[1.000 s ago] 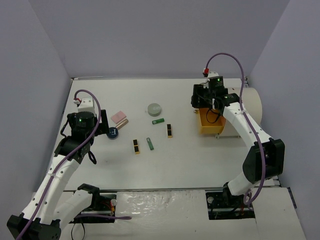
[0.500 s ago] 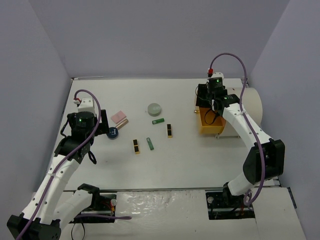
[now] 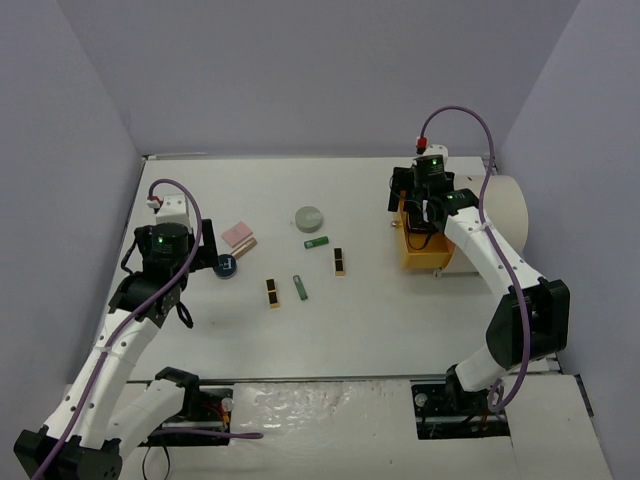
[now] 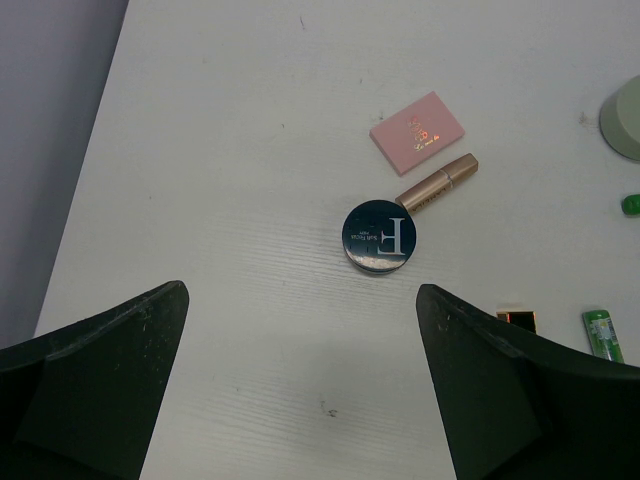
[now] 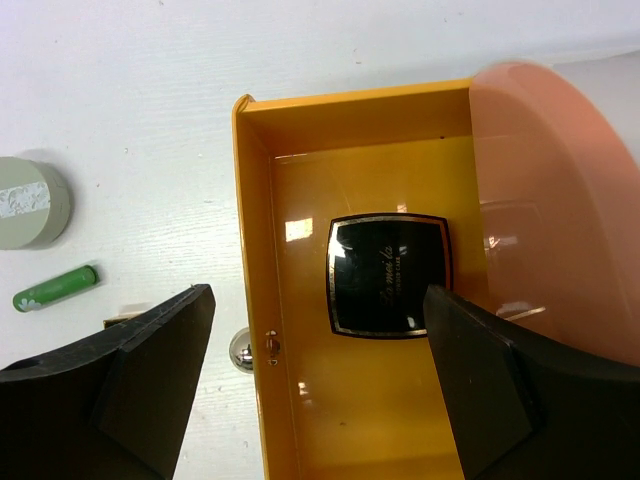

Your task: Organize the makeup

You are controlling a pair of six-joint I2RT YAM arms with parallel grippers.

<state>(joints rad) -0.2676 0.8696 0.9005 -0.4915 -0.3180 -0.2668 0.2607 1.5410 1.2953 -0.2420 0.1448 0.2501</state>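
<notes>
Right tool (image 5: 318,295) wide open, empty, directly above black compact (image 5: 390,275) in yellow drawer (image 5: 300,180).

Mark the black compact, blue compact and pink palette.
black compact (image 5: 390,277), right wrist view, centre of its lid.
blue compact (image 4: 379,237), left wrist view, centre of its lid.
pink palette (image 4: 417,132), left wrist view, middle of its top face.
</notes>
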